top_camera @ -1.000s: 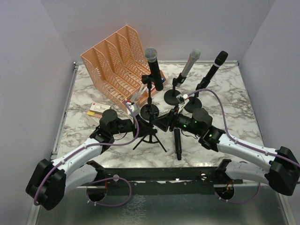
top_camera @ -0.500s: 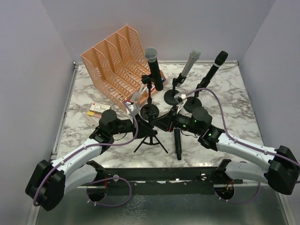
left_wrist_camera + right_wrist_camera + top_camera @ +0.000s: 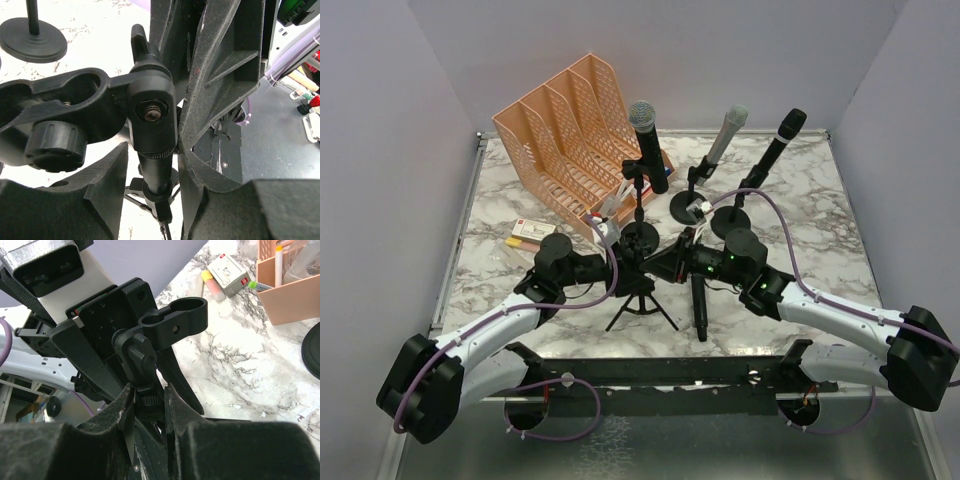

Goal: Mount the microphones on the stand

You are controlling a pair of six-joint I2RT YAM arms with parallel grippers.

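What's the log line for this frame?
left pincer: around tripod stand, grip unclear | right pincer: shut on tripod stand | black microphone: lying on table

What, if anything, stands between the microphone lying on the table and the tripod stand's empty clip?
The clip itself is empty, but the left gripper and right gripper both straddle the tripod stand just below it, beside the lying microphone.

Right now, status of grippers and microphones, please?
Right gripper clamped on tripod stand neck; left gripper straddling it. Clip empty, black microphone lying on table. Nothing blocking.
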